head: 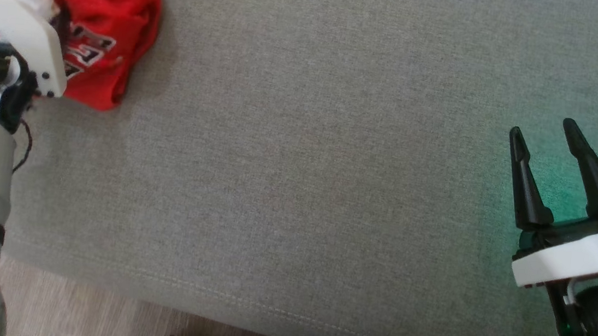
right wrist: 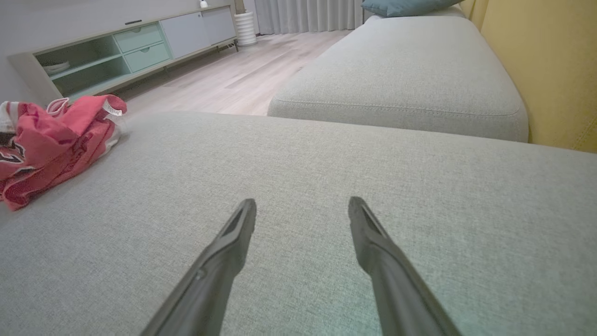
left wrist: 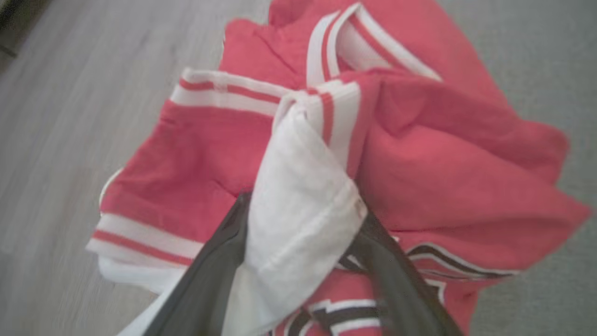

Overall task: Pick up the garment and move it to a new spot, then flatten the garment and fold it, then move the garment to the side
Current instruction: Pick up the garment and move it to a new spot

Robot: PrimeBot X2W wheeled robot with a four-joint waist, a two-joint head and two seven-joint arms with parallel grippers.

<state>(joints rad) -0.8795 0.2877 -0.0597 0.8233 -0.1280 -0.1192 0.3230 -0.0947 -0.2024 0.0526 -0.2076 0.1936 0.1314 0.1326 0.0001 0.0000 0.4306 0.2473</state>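
The garment is a red jersey with white stripes and dark lettering, lying crumpled at the far left of the grey sofa cushion. In the left wrist view my left gripper stands open with its two dark fingers on either side of a raised white fold of the garment. The head view has that arm's white wrist lying over the garment's left part. My right gripper is open and holds nothing, hovering over bare cushion far to the right. In its own view the right gripper points across the cushion, with the garment at far left.
The cushion's seamed front edge borders wooden floor. Beyond it lie a second grey cushion with a teal pillow, a yellow backrest and a low pale-green sideboard across the floor.
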